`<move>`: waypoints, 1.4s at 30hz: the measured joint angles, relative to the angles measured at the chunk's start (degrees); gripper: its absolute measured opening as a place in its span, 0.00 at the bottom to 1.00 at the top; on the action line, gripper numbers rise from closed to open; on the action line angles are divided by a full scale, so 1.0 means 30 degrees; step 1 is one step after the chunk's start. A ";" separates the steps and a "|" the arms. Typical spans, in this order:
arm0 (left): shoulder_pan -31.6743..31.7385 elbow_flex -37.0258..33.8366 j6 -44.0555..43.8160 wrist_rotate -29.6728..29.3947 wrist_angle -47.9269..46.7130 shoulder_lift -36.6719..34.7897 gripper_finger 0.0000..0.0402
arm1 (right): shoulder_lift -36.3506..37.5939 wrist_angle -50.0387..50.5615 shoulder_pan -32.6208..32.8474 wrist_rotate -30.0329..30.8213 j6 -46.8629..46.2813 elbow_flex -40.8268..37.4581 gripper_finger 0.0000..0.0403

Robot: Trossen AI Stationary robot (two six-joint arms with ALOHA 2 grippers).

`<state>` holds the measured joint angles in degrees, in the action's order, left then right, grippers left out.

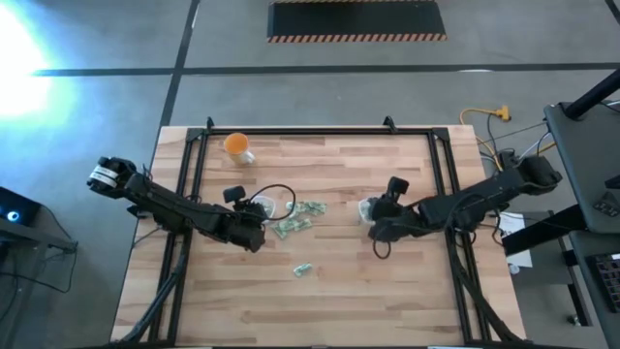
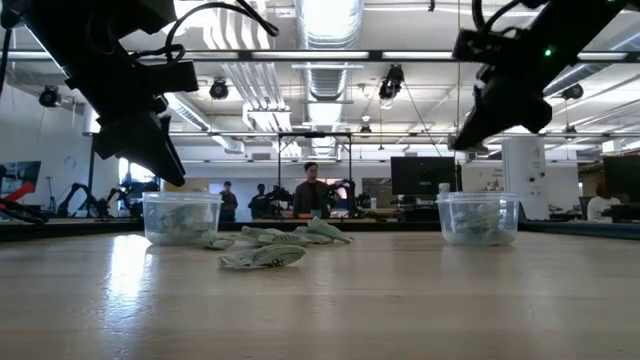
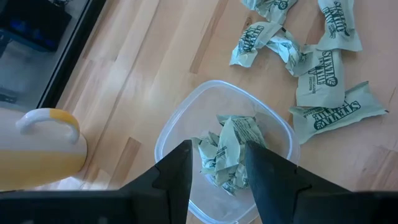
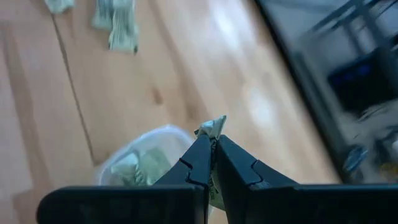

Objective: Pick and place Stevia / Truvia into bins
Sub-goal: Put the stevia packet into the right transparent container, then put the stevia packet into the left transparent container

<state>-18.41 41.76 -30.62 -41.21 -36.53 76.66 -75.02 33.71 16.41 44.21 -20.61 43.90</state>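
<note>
Pale green and white Stevia sachets lie in a loose pile [image 1: 296, 219] on the table between the two bins, and one lies alone [image 1: 302, 269] nearer the near edge. The left bin [image 3: 224, 149] holds several crumpled sachets; my left gripper [image 3: 217, 165] hangs open above it, touching nothing. The right bin [image 4: 140, 163] also holds sachets; my right gripper [image 4: 211, 138] is above its rim, shut on a sachet [image 4: 214, 126]. In the low view both bins [image 2: 182, 217] [image 2: 480, 217] stand on the table with the grippers above them. My right gripper pinches one sachet between its two fingertips, coming from above. A folded corner of the sachet [image 4: 216, 124] pokes out past the fingertips. The sachet is lifted clear of the table, over the right bin's edge.
An orange cup [image 1: 237, 145] stands near the far left of the table, also close by in the left wrist view [image 3: 40, 146]. A black frame [image 1: 320, 132] runs along the table's far and side edges. Bare wood lies toward the near edge. People stand in the room behind.
</note>
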 joint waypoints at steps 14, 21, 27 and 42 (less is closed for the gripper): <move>0.0000 0.0000 -0.0002 0.0005 0.0000 0.0000 0.32 | -0.0600 -0.0432 -0.1919 -0.1489 -0.0641 -0.0786 0.03; 0.0000 0.0000 -0.0005 0.0007 0.0000 0.0000 0.32 | -0.0554 -0.0469 -0.1904 -0.1626 -0.0515 -0.0817 0.03; 0.0007 0.0007 -0.0005 0.0000 0.0015 0.0000 0.32 | -0.0554 -0.0453 -0.1846 -0.1911 -0.0428 -0.0853 0.12; 0.0007 0.0007 0.3818 0.0889 0.4530 0.0013 0.32 | -0.0525 -0.0739 -0.1434 -0.2399 0.1397 -0.0214 0.34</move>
<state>-18.39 41.78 -19.16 -38.54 -22.94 76.70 -76.60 31.50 12.11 37.01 -16.42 43.26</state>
